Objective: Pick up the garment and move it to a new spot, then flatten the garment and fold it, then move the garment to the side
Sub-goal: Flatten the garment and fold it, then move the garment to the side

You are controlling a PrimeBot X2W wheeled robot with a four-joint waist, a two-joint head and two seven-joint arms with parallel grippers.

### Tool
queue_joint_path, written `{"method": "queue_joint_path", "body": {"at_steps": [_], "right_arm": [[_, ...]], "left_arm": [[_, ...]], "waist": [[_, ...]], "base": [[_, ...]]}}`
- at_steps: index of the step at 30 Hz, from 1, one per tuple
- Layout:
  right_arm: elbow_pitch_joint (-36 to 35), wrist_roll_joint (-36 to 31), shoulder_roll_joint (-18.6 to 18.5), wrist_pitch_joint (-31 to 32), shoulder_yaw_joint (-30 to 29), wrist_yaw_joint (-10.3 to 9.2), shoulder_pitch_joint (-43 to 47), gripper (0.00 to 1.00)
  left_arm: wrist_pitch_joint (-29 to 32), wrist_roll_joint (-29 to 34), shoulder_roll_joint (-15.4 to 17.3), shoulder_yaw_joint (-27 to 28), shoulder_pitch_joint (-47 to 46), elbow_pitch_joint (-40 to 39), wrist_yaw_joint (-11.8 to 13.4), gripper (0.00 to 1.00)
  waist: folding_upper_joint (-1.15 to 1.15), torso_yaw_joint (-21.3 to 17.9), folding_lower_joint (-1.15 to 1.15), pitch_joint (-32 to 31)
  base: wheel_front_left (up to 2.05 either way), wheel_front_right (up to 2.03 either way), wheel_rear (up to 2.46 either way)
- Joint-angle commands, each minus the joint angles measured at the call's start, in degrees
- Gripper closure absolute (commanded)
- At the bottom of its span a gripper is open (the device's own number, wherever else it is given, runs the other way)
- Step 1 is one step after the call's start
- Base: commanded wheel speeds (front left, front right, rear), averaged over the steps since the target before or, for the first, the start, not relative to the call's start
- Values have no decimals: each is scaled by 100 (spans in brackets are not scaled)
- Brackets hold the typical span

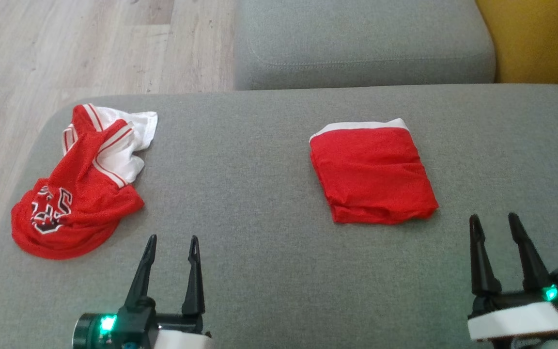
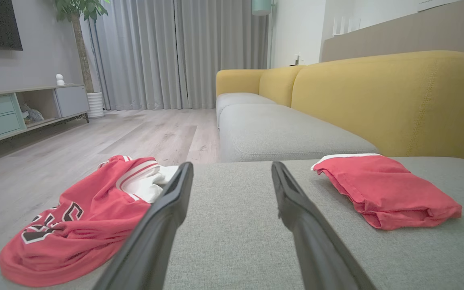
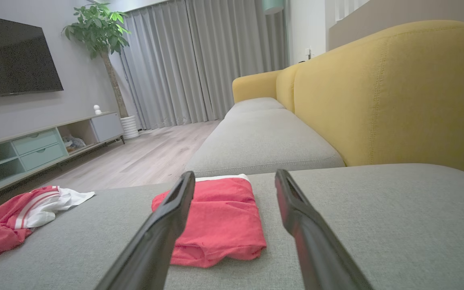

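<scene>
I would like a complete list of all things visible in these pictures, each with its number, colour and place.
crumpled jersey: 1, red and white, black lettering, left end of the nearest cushion
folded garment: 1, red, white band, right of centre on that cushion
seat cushions: 3, grey, in a row
backrest: 1, yellow, along the sofa's right
floor: 1, pale wood, left of the sofa
curtains: 1 set, grey, far wall
plant: 1, green, beside the curtains
television: 1, black, left wall
cabinet: 1, pale green drawers, under the television
left gripper: 1, black, open, lower left of head view
right gripper: 1, black, open, lower right of head view
</scene>
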Motion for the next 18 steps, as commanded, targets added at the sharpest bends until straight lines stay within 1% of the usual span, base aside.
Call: {"method": "queue_joint_path", "body": {"at_steps": [1, 4, 18], "right_arm": [[-166, -81, -42, -61, 85, -4, -120, 0], [-105, -110, 1, -61, 50, -4, -54, 0], [35, -165, -14, -62, 131, -4, 12, 0]], "left_arm": [[-29, 60, -32, 264, -135, -182, -30, 0], [-29, 104, -68, 335, -86, -176, -68, 0], [-29, 224, -189, 551, -50, -186, -228, 0]], "waist": [[0, 10, 1, -26], [0, 22, 1, -62], [0, 59, 1, -66]], "base": [[0, 0, 0], [0, 0, 0], [0, 0, 0]]}}
